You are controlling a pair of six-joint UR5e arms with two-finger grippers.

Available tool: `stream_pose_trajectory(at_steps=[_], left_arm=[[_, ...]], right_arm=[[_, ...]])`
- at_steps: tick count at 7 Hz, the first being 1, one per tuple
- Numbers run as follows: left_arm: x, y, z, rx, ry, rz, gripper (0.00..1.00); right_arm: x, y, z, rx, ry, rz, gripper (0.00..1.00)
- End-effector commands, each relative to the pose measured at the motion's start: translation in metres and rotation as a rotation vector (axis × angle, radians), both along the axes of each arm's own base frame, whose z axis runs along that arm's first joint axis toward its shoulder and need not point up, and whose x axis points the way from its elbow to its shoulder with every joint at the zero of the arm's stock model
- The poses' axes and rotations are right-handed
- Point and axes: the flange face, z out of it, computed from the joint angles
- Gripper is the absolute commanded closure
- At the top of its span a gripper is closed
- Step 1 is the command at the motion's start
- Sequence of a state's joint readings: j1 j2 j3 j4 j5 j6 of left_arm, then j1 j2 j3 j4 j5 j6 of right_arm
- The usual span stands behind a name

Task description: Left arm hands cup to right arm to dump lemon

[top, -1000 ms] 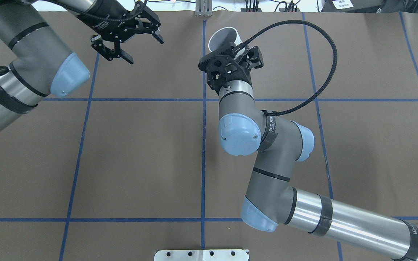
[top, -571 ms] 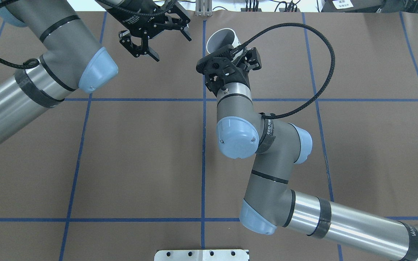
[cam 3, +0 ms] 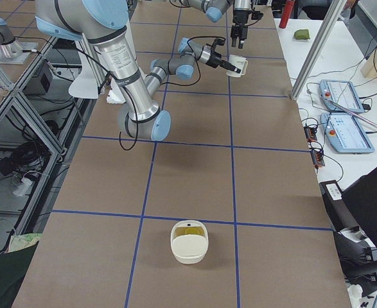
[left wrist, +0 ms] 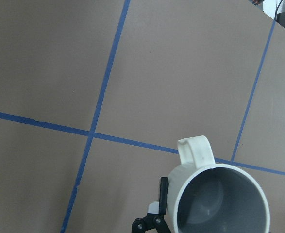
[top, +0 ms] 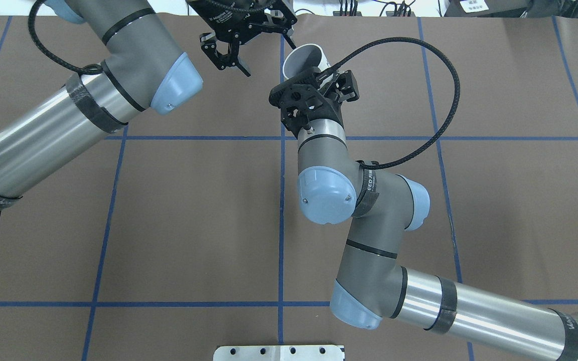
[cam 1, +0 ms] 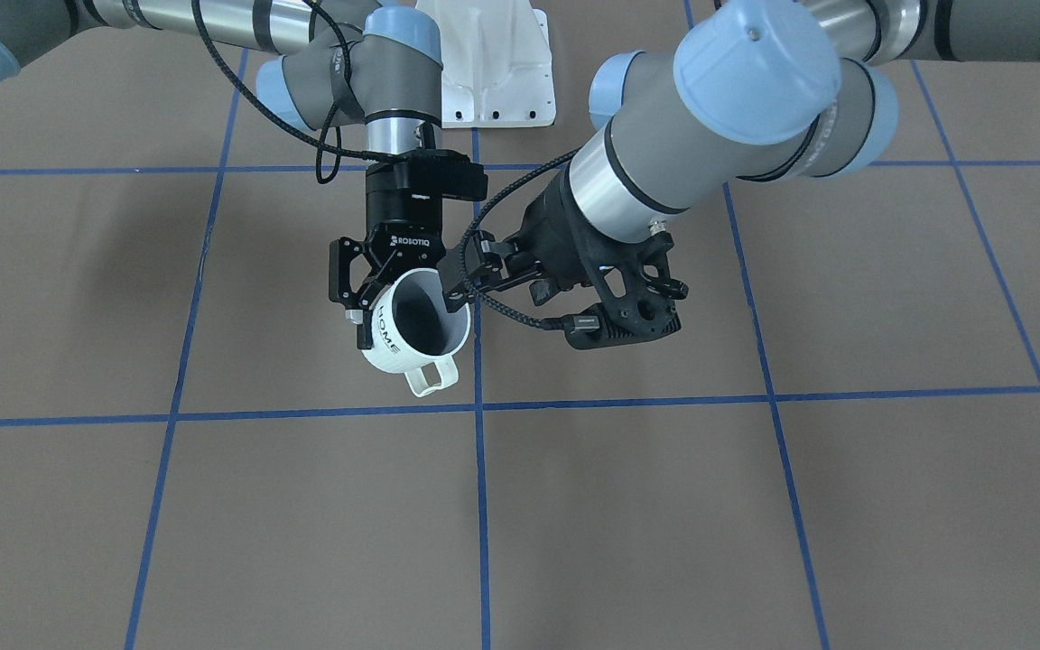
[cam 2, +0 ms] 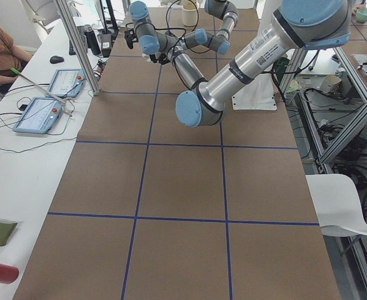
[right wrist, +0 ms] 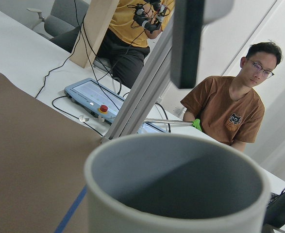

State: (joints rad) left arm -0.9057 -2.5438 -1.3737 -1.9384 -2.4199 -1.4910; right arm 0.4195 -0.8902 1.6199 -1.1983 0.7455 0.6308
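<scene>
The cream-white cup [cam 1: 412, 327] with "HOME" on its side hangs tilted above the table, handle toward the operators' side. My right gripper [cam 1: 394, 302] is shut on its wall and rim. The left wrist view looks into the cup [left wrist: 221, 200], and its grey inside is bare. My left gripper [top: 256, 47] is open, close beside the cup [top: 303, 56] without touching it. In the front-facing view the left gripper's fingers [cam 1: 477, 267] reach the cup's rim side. The lemon [cam 3: 187, 237] is only a small yellow-green patch inside a white bowl [cam 3: 189, 251] far down the table.
Brown table cover with a blue tape grid. A white mounting plate [cam 1: 495, 63] sits at the robot's base. A black cable [top: 449, 85] loops from the right wrist. Past the far edge are teach pendants [cam 3: 344, 114] and a seated person [right wrist: 234, 116].
My left arm has swung right across the far edge, bringing its open gripper up next to the cup. The right arm has drifted slightly left, still holding the cup.
</scene>
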Motion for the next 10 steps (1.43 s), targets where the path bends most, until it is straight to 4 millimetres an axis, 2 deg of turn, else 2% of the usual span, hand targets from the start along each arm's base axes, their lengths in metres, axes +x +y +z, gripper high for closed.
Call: stream_pose_trajectory(at_steps=[1,4,6,7,10], left_arm=[[0.010,-0.011,0.011,0.010,0.006,-0.001,0.06],[0.030,0.003,0.011,0.013,0.007,0.031,0.15],[0.036,0.007,0.008,0.014,0.008,0.041,0.36],[0.043,0.009,0.007,0.013,0.007,0.048,0.37],[0.049,0.011,0.005,0.014,0.007,0.056,0.53]], right_arm=[[0.000,0.000,0.001,0.000,0.000,-0.001,0.82],[0.000,0.000,-0.001,0.002,-0.005,-0.001,0.82],[0.000,0.001,0.000,0.001,-0.004,-0.002,0.78],[0.000,0.001,-0.001,0.002,-0.005,-0.002,0.78],[0.000,0.001,0.000,0.001,-0.004,-0.002,0.76]])
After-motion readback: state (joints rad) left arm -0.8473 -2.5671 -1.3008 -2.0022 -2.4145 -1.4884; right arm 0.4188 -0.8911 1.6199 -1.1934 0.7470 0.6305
